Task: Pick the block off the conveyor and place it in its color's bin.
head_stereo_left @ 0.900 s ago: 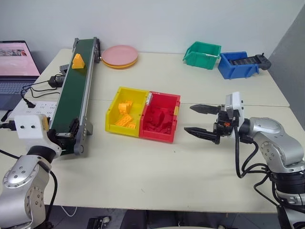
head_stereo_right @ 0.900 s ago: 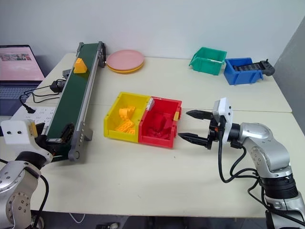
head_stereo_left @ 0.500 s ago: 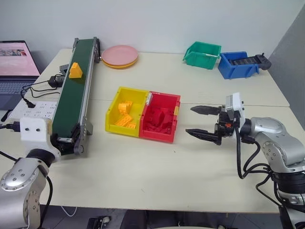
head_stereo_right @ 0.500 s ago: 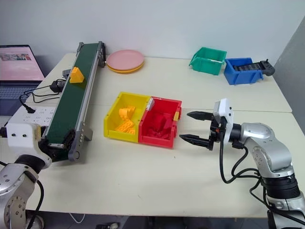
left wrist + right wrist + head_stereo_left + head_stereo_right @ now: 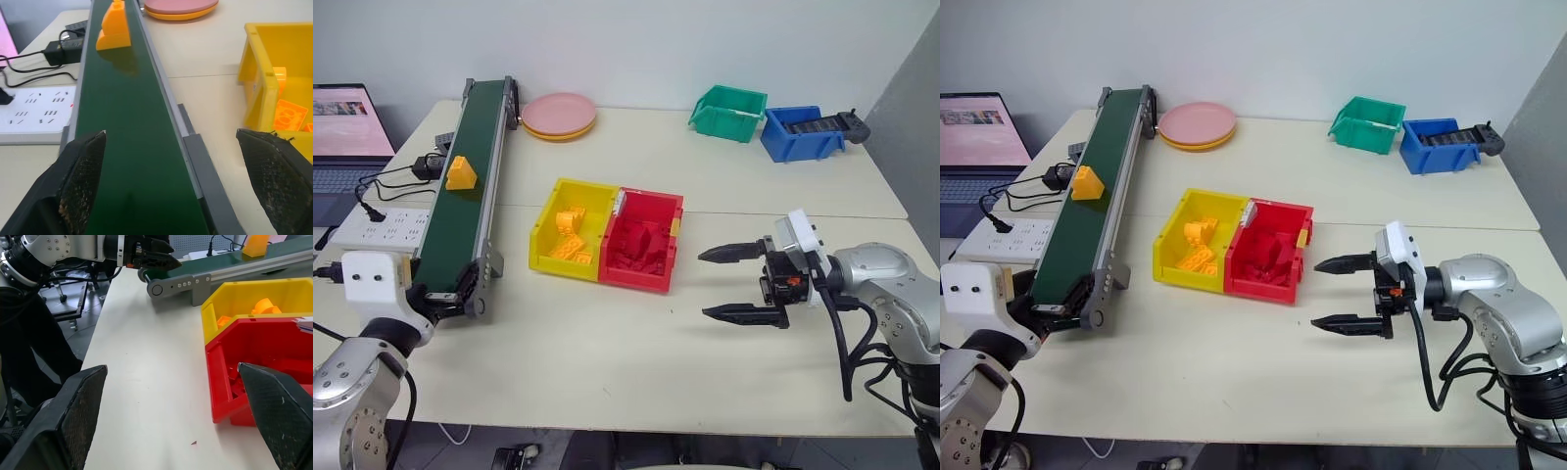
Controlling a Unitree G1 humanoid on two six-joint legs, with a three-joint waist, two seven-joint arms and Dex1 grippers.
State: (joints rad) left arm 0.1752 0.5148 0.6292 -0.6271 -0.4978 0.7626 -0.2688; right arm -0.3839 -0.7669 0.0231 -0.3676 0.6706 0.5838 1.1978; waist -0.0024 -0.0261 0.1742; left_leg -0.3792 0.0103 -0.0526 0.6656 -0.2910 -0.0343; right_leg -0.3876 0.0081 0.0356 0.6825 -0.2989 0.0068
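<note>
The yellow-orange wedge-topped block point(image 5: 461, 173) rides on the dark green conveyor point(image 5: 460, 211), about halfway along the belt. My left gripper point(image 5: 171, 133) is open at the belt's near end, its fingers spread to either side of the belt, and the block point(image 5: 113, 27) is well ahead of them. The yellow bin point(image 5: 548, 220) stands right of the conveyor, joined to a red bin, and holds a heap of yellow bricks. My right gripper point(image 5: 705, 285) is open and empty, hovering over the table right of the red bin, pointing toward it.
The red bin point(image 5: 651, 211) is full of red bricks. A green bin point(image 5: 729, 113) and a blue bin point(image 5: 803, 132) sit at the back right, pink plates point(image 5: 559, 115) at the back. A laptop point(image 5: 347, 137), a power strip point(image 5: 372, 227) and cables lie left of the conveyor.
The block has travelled down the belt toward my left gripper. My right gripper has drawn back a little from the red bin toward the table's near edge.
</note>
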